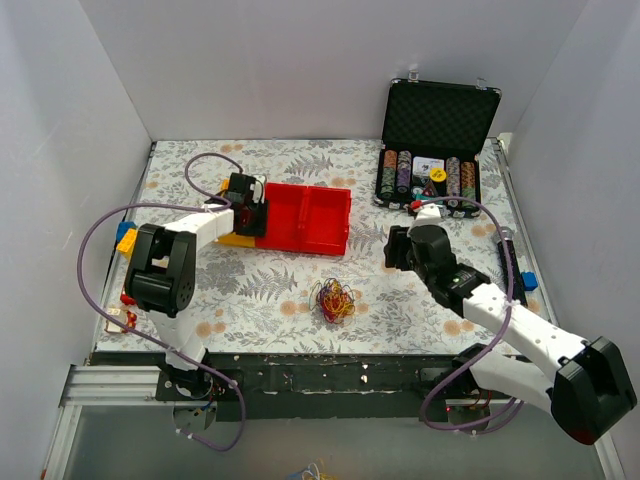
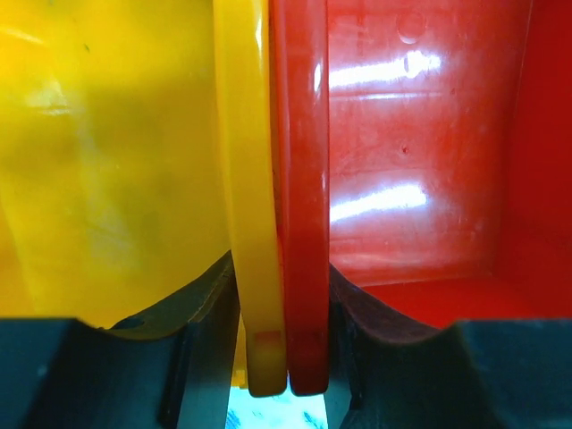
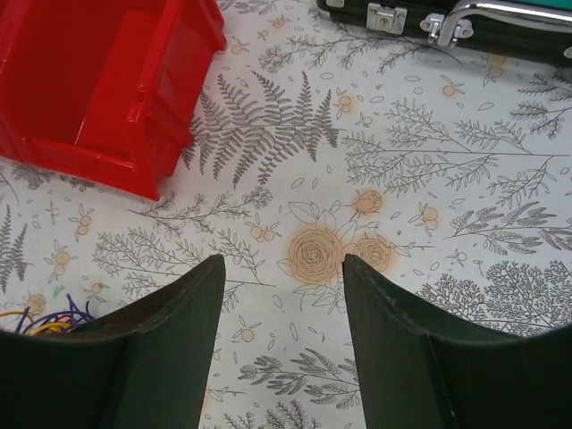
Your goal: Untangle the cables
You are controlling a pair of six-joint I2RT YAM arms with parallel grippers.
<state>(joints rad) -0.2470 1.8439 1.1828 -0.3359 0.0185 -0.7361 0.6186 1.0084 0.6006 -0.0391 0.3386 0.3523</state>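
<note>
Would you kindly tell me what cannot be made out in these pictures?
- Cables: top view, strands too small to trace; right wrist view, cut off by the edge and right claw.
- Left claw: top view, hidden under its wrist; grip on bin walls unclear.

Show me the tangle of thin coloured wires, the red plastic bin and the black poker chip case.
tangle of thin coloured wires (image 1: pixel 332 299): top view, its middle.
red plastic bin (image 1: pixel 326 218): top view, bare floor.
black poker chip case (image 1: pixel 440 115): top view, open lid.
</note>
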